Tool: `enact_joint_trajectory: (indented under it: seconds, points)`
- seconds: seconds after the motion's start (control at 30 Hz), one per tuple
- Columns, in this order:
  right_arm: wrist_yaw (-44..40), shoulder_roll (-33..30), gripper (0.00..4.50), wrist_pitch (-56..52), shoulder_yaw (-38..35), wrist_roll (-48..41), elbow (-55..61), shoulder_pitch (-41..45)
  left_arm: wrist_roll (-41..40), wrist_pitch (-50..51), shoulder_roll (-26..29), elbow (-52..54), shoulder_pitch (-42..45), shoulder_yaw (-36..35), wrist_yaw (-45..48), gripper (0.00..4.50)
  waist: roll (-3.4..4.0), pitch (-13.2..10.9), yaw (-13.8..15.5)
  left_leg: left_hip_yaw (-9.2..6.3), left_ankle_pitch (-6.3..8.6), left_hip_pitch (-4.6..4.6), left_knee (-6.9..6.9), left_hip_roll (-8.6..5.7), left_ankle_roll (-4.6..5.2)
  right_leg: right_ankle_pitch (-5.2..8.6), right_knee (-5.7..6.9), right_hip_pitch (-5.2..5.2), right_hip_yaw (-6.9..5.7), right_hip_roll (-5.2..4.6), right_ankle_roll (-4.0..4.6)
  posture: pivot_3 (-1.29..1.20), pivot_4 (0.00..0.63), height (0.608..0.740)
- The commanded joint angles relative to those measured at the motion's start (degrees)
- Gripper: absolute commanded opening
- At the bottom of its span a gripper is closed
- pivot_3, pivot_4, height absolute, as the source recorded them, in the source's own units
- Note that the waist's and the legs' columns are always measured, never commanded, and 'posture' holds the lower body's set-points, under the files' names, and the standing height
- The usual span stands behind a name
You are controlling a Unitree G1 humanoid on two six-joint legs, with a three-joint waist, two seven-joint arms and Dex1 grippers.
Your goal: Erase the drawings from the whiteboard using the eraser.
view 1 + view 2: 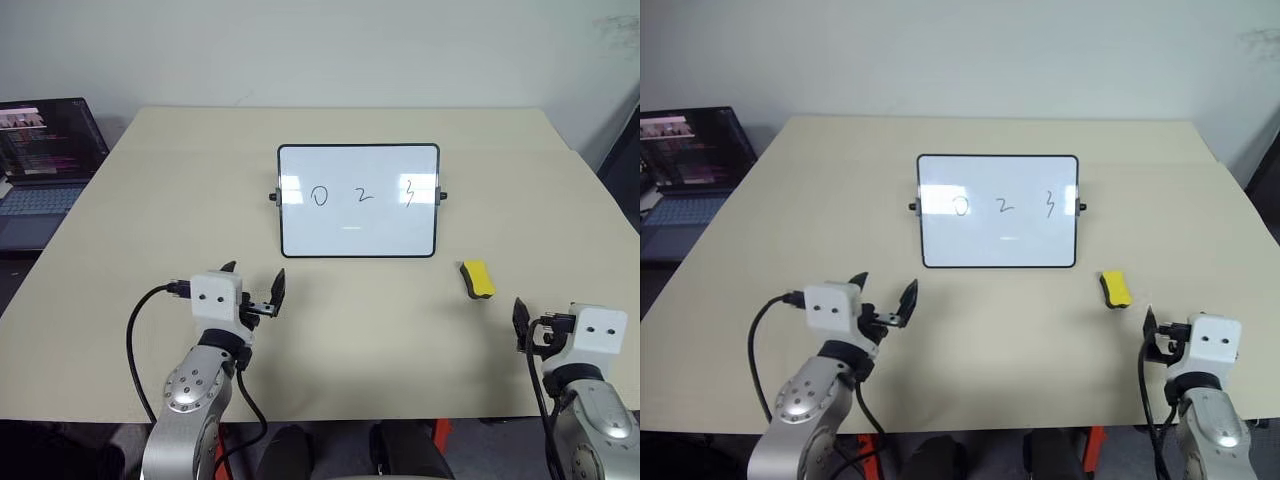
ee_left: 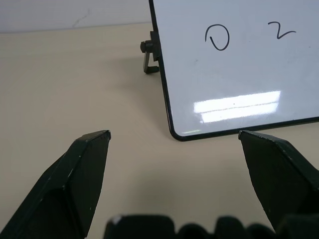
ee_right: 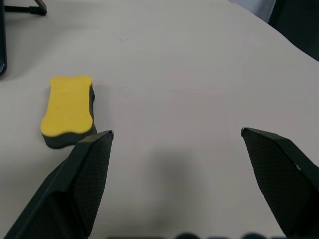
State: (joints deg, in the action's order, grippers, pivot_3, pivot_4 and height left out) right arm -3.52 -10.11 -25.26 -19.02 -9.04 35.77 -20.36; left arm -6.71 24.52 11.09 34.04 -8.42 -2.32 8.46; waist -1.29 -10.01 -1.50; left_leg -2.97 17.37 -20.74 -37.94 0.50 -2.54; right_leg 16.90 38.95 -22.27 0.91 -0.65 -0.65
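A laptop (image 1: pixel 45 165) sits off the table's (image 1: pixel 150 230) left edge. The left gripper (image 1: pixel 255 290) hovers near the front edge, fingers spread, empty. At centre the whiteboard (image 1: pixel 358 235) stands propped and tilted, bearing the drawings (image 1: pixel 362 194) "0", "2", "3" in a row. The eraser (image 1: pixel 477 279) lies flat just right of the board's lower corner. The right gripper (image 3: pixel 177 149) is released, empty, short of the eraser.

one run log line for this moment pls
small yellow block eraser: on table, untouched | black-framed whiteboard: three black marker drawings remain | left gripper: open | right gripper: open
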Motion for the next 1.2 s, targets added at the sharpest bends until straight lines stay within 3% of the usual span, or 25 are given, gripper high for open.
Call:
enact_joint_trajectory:
  seconds: [0.03,0.7,0.97,1.2]
  points:
    - [0.71,0.34,4.45,1.0,-0.93,0.13,3.51,-0.07,-0.53,-0.22,0.43,0.79,1.64,-0.21,0.73,4.5,0.0,0.0,-0.01,0.01,0.0,0.0,-0.01,0.0,0.0,0.01,0.0,0.0,0.01,0.0,-0.02,0.0,0.15,0.74]
    - [3.62,1.23,4.45,-4.94,3.59,2.03,6.07,6.32,-0.73,-0.25,3.09,-2.12,6.8,-4.52,2.11,4.5,-0.01,0.0,0.0,-0.02,0.0,0.06,-0.02,-0.02,-0.01,-0.01,-0.01,-0.01,-0.02,-0.01,0.0,0.0,0.15,0.74]
    - [3.99,0.46,4.45,-8.22,2.88,1.64,7.55,9.19,-7.53,1.3,11.09,-9.04,18.02,-8.94,11.2,4.5,-0.01,0.0,-0.02,-0.06,-0.01,0.07,-0.01,-0.01,-0.01,-0.01,-0.01,-0.05,-0.07,0.0,0.01,0.0,0.15,0.74]
    - [3.6,0.61,4.45,-12.53,3.9,0.3,9.23,11.4,-19.32,9.61,20.25,-10.49,27.35,-6.83,26.87,4.5,-0.02,-0.02,-0.08,-0.07,-0.01,0.05,0.0,-0.01,-0.02,-0.01,-0.01,-0.07,-0.09,-0.01,0.01,0.0,0.15,0.74]
